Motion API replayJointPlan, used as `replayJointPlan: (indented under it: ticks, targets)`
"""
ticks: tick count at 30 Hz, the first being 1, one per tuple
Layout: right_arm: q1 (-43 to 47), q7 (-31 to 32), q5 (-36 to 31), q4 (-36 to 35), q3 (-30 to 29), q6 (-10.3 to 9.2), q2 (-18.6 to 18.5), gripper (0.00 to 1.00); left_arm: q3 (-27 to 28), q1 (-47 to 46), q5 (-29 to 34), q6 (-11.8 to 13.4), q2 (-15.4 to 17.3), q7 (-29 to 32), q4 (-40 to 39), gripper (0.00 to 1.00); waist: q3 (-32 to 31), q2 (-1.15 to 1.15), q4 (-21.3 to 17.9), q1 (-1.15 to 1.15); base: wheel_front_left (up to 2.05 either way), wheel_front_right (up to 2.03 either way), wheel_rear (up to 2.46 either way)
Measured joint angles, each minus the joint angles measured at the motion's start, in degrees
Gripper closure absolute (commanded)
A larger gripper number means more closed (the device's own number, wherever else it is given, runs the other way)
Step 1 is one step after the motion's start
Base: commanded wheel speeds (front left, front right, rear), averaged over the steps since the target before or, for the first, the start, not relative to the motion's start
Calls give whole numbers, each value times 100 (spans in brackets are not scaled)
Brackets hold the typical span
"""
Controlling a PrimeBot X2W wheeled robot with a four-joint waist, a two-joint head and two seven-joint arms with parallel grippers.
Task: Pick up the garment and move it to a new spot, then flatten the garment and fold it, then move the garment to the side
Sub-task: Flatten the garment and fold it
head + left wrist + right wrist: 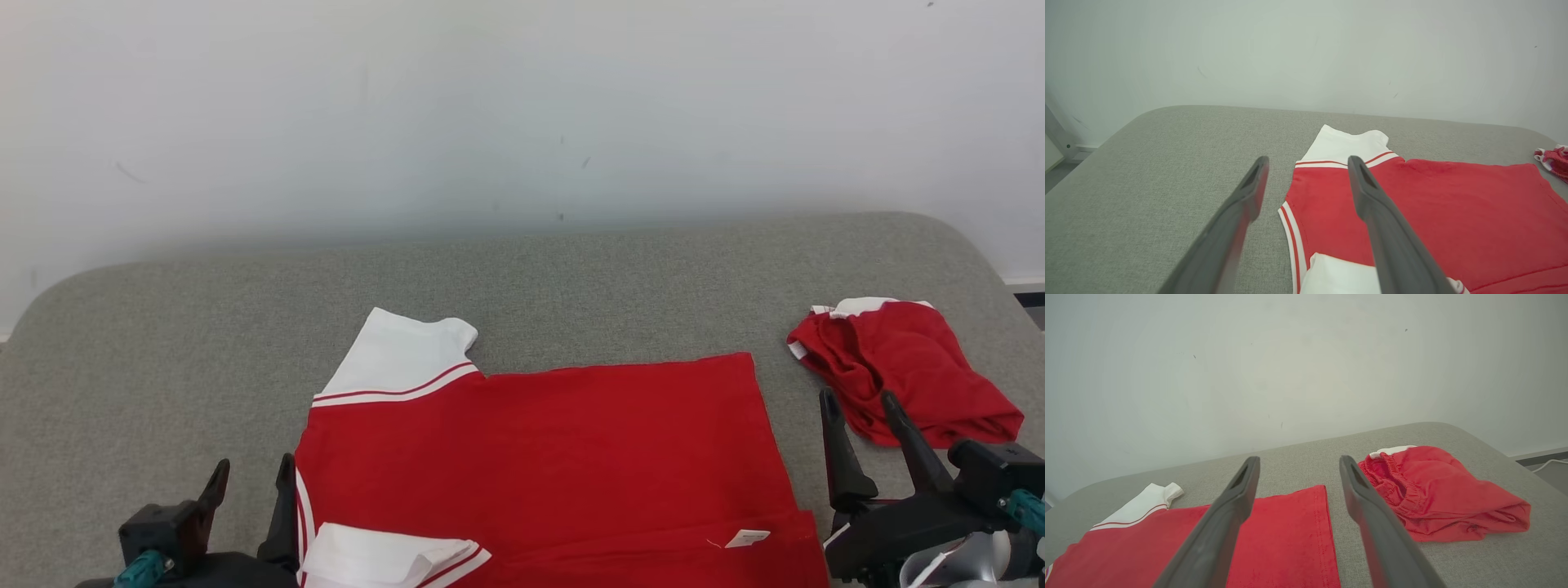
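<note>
A red garment point(555, 457) with white sleeves lies spread flat across the near middle of the grey table point(571, 278); it also shows in the left wrist view point(1433, 212) and the right wrist view point(1274, 539). Its neck end points left, its hem right. My left gripper point(251, 482) stands open just left of the neck edge, nothing between its fingers point(1306, 163). Just off the hem corner at the lower right, my right gripper point(857, 408) is open and empty too point(1296, 467).
A second red piece with an elastic waistband point(906, 371) lies crumpled at the right end of the table point(1437, 494). A pale wall rises behind the table's far edge. The table's rounded corners show at left and right.
</note>
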Motion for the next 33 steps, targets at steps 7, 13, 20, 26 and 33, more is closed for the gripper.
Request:
replayJointPlan:
  ticks: [7,13,20,26,33]
  targets:
    - [-8,-93,-1,53,26,8,2,0,-13,0,0,-2,-2,-8,60,0,27,0,15,0,0,0,0]
    - [-10,-107,-1,96,38,48,2,0,-43,1,0,-9,-2,-25,93,0,70,0,29,0,0,0,0]
    - [-41,86,-1,214,187,155,-58,0,-200,-86,-3,-135,-45,183,257,0,254,0,85,0,0,0,0]
    - [-466,682,-12,397,372,202,-202,0,-322,-767,-19,-243,-82,648,531,0,585,0,107,0,0,0,0]
    - [-1473,1580,-10,655,456,200,-341,0,-380,-2087,-132,-466,-149,1434,905,0,1104,0,98,1,0,0,0]
